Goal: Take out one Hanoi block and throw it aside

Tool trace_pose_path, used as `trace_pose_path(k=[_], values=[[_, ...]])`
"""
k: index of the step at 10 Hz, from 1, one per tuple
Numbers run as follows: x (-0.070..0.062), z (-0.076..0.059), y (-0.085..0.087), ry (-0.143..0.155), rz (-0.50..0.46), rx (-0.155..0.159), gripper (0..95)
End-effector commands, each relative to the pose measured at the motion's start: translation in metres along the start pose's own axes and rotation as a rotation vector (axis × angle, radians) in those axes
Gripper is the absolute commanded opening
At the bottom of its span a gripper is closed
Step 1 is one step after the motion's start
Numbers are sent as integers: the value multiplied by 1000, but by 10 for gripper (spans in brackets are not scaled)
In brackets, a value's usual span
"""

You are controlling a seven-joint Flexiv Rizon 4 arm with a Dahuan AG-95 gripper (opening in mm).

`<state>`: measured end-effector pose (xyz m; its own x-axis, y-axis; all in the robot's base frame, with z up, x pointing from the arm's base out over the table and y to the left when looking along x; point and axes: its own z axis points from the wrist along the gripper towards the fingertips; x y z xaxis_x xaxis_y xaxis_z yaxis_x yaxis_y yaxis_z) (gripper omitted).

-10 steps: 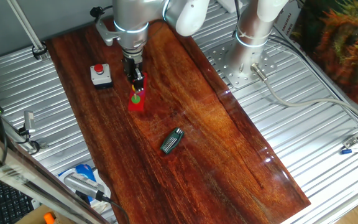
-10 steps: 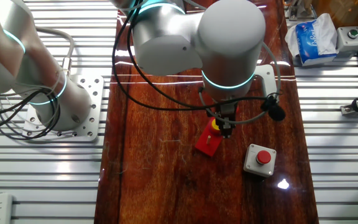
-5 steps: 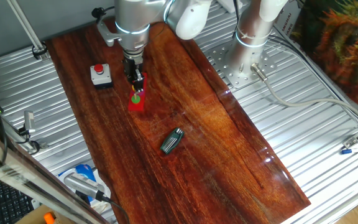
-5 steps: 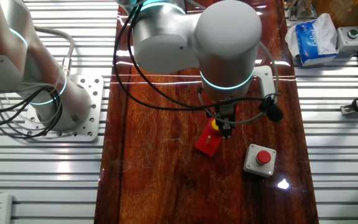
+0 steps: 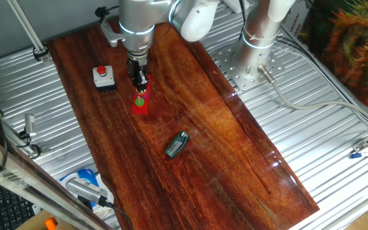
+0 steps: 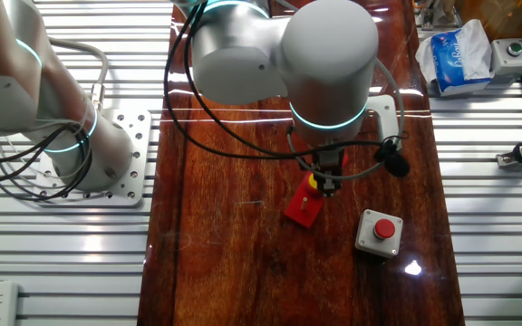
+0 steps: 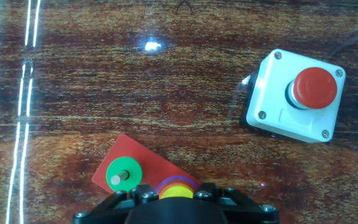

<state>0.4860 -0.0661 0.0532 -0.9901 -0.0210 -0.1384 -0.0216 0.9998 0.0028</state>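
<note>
The red base with pegs [image 5: 140,107] lies on the wooden table, and also shows in the other fixed view [image 6: 301,209] and the hand view [image 7: 120,156]. A green disc [image 7: 123,175] sits on one peg. The yellow Hanoi block [image 7: 176,191] tops a stack with orange and purple rims, right between my fingers. My gripper [image 5: 140,85] stands upright over this stack, as the other fixed view [image 6: 325,185] also shows. It appears shut on the yellow block. The fingertips are hidden by the gripper body.
A white box with a red push button [image 5: 103,76] stands close beside the base, also in the other fixed view [image 6: 378,232] and the hand view [image 7: 294,96]. A dark striped tool [image 5: 177,144] lies further along the table. A tissue pack [image 6: 451,56] sits off the board.
The arm and gripper have barely moved over the base. The base and button box have not moved.
</note>
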Motion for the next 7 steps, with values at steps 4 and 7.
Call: trace_pose_path(k=[4, 7], values=[[0, 0, 0, -4, -5, 5, 0], [0, -1, 0, -12, -45, -41, 0]])
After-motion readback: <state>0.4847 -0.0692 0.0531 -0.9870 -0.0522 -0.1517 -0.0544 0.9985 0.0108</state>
